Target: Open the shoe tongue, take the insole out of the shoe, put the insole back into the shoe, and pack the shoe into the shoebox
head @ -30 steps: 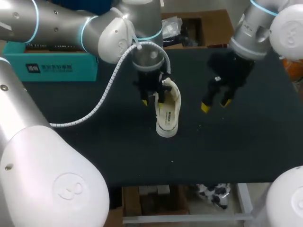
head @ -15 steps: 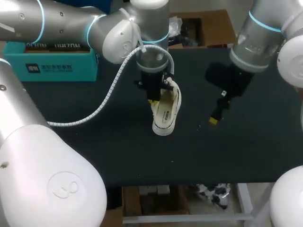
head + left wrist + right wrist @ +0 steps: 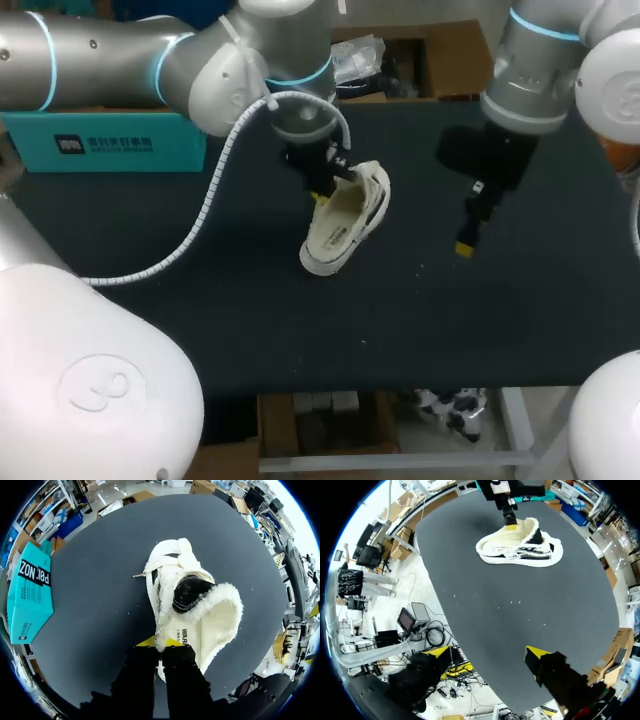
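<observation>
A white sneaker (image 3: pixel 345 220) with a fleecy lining lies on the black mat, its heel toward the front left. My left gripper (image 3: pixel 322 190) comes down from above and is shut on the fleecy rim of the shoe's opening. In the left wrist view the yellow tips (image 3: pixel 160 644) pinch that rim of the shoe (image 3: pixel 192 600), and the laced toe points away from them. My right gripper (image 3: pixel 467 238) hangs open to the right of the shoe, apart from it. In the right wrist view its fingers (image 3: pixel 535 656) stand wide, with the shoe (image 3: pixel 520 547) and left gripper (image 3: pixel 510 522) far ahead.
A teal shoebox (image 3: pixel 110 140) stands at the mat's back left, also seen beside the left gripper (image 3: pixel 30 592). A brown cardboard box (image 3: pixel 440 55) with bags sits behind the back edge. A white cable (image 3: pixel 200 215) loops off the left arm over the mat.
My left gripper closed on the shoe's rim and swung the shoe, so its heel turned toward the front left. My right gripper turned and shifted slightly right.
</observation>
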You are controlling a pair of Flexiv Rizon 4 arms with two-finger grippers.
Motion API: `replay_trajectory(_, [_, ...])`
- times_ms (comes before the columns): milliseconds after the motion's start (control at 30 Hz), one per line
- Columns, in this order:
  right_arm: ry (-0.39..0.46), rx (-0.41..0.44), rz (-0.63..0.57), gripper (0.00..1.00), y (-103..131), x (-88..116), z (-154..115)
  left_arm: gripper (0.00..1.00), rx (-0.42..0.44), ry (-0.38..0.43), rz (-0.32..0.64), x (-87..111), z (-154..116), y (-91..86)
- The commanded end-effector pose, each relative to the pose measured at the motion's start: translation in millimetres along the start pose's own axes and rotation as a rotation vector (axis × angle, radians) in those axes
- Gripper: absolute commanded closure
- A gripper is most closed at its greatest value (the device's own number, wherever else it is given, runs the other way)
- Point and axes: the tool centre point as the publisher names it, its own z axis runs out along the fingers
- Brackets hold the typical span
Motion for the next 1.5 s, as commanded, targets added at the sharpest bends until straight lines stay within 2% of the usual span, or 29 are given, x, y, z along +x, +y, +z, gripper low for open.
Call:
replay_trajectory(33, [0.008, 0.04, 0.001, 0.0, 4, -2, -2, 1.0, 0.14, 0.09, 0.155, -14.9, -46, 7.0])
replay_trajectory(133, [0.008, 0.04, 0.001, 0.0, 4, -2, -2, 1.0, 0.197, 0.133, 0.302, -20.3, -71, -8.1])
replay_trajectory(200, [0.008, 0.04, 0.001, 0.0, 4, -2, -2, 1.0, 0.241, 0.142, 0.366, -26.0, -91, -24.1])
replay_trajectory(333, [0.008, 0.04, 0.001, 0.0, 4, -2, -2, 1.0, 0.283, 0.101, 0.566, -34.3, -136, -56.6])
replay_trajectory(400, [0.008, 0.04, 0.001, 0.0, 4, -2, -2, 1.0, 0.278, 0.064, 0.638, -44.6, -157, -72.5])
replay_trajectory(533, [0.008, 0.04, 0.001, 0.0, 4, -2, -2, 1.0, 0.29, 0.006, 0.799, -79.6, -191, -96.3])
replay_trajectory(767, [0.008, 0.04, 0.001, 0.0, 4, -2, -2, 1.0, 0.29, -0.096, 1.072, -155.1, -236, -124.4])
replay_trajectory(900, [0.008, 0.04, 0.001, 0.0, 4, -2, -2, 1.0, 0.282, -0.129, 1.205, -207.2, -259, -125.3])
replay_trajectory(967, [0.008, 0.04, 0.001, 0.0, 4, -2, -2, 1.0, 0.268, -0.162, 1.241, -229.4, -261, -121.3])
replay_trajectory(1100, [0.008, 0.04, 0.001, 0.0, 4, -2, -2, 1.0, 0.245, -0.215, 1.253, -280.5, -255, -110.3])
replay_trajectory(1400, [0.008, 0.04, 0.001, 0.0, 4, -2, -2, 1.0, 0.259, -0.183, 1.283, -388.9, -239, -76.3])
replay_trajectory(1500, [0.008, 0.04, 0.001, 0.0, 4, -2, -2, 1.0, 0.259, -0.175, 1.289, -413.4, -225, -60.9])
